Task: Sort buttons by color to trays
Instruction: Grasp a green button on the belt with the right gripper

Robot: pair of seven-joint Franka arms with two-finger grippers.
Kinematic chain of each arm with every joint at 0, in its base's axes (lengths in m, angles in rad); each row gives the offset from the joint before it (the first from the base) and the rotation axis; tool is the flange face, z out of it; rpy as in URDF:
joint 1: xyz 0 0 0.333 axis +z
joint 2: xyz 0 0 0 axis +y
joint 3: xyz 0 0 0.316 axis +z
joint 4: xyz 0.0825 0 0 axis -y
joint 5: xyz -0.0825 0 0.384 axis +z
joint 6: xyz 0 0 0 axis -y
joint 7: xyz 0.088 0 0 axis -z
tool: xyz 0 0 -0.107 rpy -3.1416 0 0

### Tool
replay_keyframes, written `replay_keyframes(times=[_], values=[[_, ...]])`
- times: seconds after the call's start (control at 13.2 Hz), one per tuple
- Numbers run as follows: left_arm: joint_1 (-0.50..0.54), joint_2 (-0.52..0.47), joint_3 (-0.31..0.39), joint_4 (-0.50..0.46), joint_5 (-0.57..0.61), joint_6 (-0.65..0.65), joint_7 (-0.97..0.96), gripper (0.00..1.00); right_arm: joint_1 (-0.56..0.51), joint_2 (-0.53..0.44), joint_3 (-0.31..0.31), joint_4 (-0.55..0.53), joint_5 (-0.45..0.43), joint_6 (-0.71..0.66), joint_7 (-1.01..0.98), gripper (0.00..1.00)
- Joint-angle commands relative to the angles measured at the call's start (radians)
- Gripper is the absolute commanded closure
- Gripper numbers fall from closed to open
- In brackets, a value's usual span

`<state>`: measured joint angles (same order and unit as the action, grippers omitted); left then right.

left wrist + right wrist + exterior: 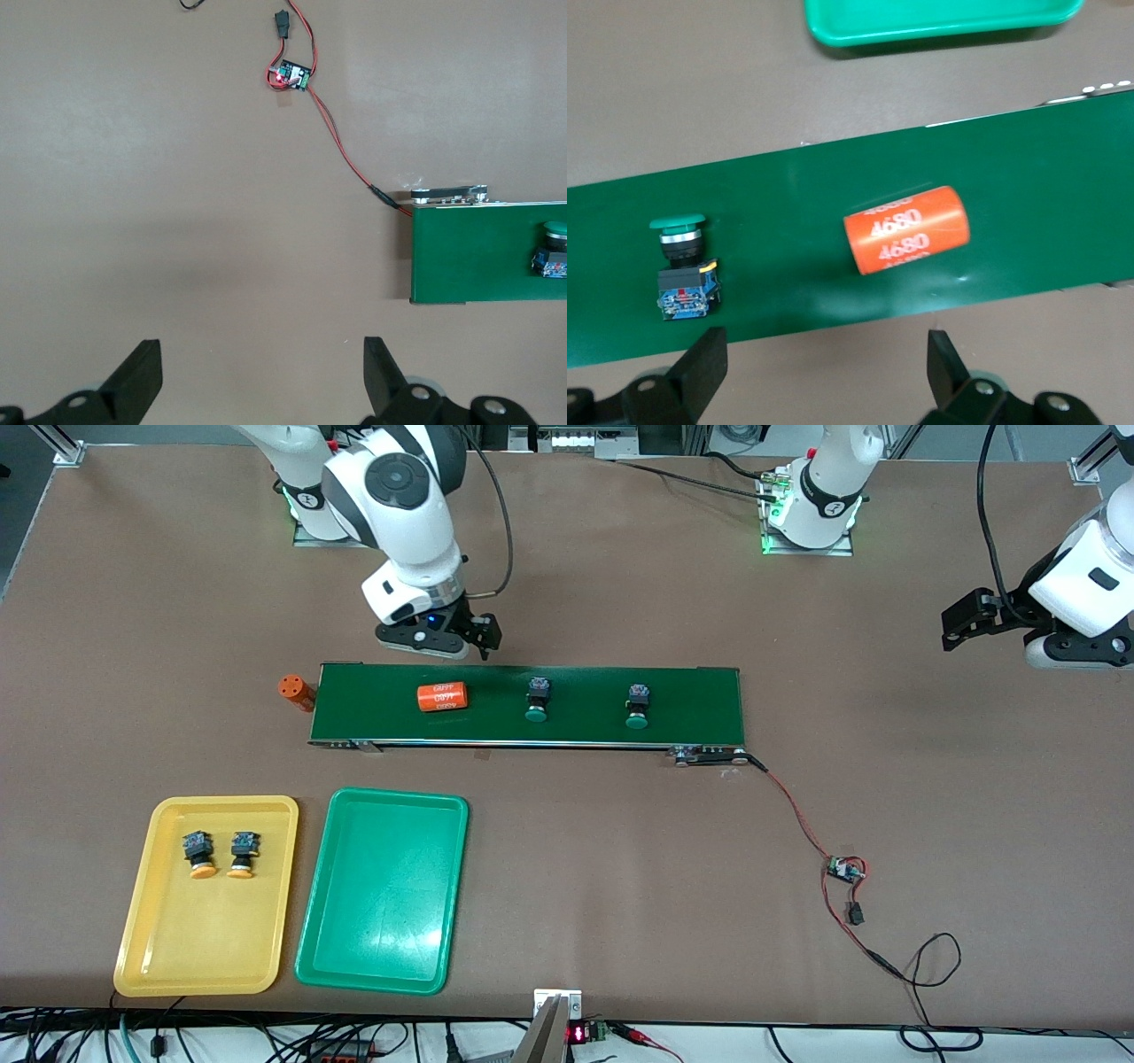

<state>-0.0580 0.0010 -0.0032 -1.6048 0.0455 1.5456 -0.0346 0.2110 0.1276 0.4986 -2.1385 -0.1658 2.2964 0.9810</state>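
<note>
2 green buttons (537, 698) lie on the belt (691, 700), 2 orange buttons (200, 853) in the yellow tray (142, 921), while the right gripper (452, 638) and left gripper (966, 622) hover with fingers wide, empty

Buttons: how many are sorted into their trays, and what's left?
Done: both yellow-orange buttons lie in the yellow tray. In hand: nothing; the right hand hangs open at the conveyor belt's edge, the left hand waits open off the belt's end. Left: two green buttons on the belt; the green tray has none.
</note>
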Motion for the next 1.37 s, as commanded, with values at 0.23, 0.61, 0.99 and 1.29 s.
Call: replay_keyframes(times=[0.23, 0.61, 0.99, 1.29], values=[[-0.003, 0.010, 0.005, 0.031, 0.011, -0.038, 0.018, 0.00, 0.082, 0.214, -0.015, 0.159, -0.121, 0.012, 0.123, 0.00], [-0.005, 0.008, 0.003, 0.031, 0.011, -0.041, 0.018, 0.00, 0.154, 0.306, -0.078, 0.232, -0.135, 0.011, 0.156, 0.00], [-0.005, 0.008, 0.003, 0.031, 0.011, -0.041, 0.016, 0.00, 0.159, 0.329, -0.087, 0.236, -0.136, 0.014, 0.171, 0.00], [0.003, 0.010, 0.005, 0.031, 0.011, -0.039, 0.021, 0.00, 0.172, 0.368, -0.110, 0.235, -0.189, 0.017, 0.170, 0.07]])
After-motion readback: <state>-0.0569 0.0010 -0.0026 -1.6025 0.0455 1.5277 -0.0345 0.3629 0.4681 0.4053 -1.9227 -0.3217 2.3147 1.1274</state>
